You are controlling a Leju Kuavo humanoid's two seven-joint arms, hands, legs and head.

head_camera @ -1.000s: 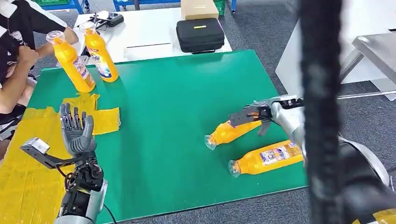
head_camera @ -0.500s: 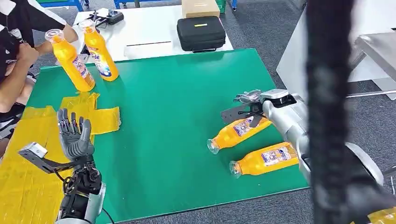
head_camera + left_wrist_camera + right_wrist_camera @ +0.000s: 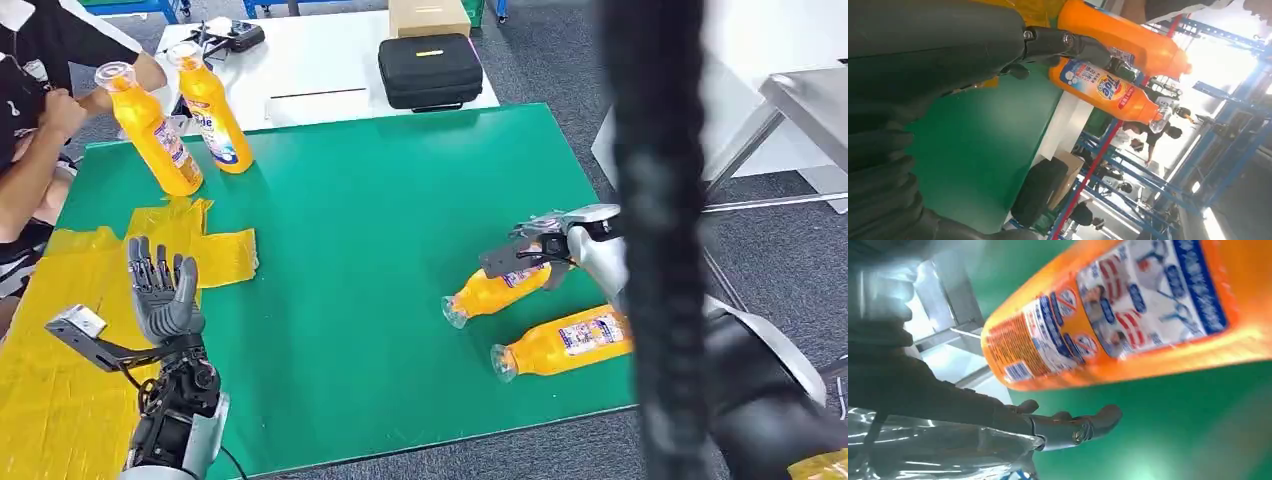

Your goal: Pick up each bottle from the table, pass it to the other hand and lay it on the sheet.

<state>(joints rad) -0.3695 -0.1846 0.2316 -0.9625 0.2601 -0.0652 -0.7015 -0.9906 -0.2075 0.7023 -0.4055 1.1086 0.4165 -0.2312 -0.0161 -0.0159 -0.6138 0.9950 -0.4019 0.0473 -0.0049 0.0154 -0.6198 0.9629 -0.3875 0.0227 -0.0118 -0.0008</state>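
The green worktop (image 3: 380, 200) runs from the white table behind it to its near edge at the bottom of the head view, and its middle is a broad open stretch between the two arms. The yellow sheet (image 3: 60, 340) covers the left side, reaching the worktop's left and near edges, with a torn tab jutting toward the centre. A black case (image 3: 430, 70) and a cardboard box (image 3: 428, 16) sit on the white table (image 3: 310, 70), well apart from the bottles.

Four orange bottles are on the green surface. Two stand tilted at the far left corner, the left standing bottle (image 3: 150, 130) just beside the right standing bottle (image 3: 213, 110), close to the far edge and above the sheet; a person's arm (image 3: 30, 180) reaches in beside them. Two lie on their sides near the right edge: the nearer lying bottle (image 3: 560, 344) close to the near edge, and the farther lying bottle (image 3: 495, 293) just beyond it.

The right hand (image 3: 530, 255) sits over the base end of the farther lying bottle; its fingers are open and do not grip it. The left hand (image 3: 160, 290) stands upright over the sheet, fingers spread, holding nothing.
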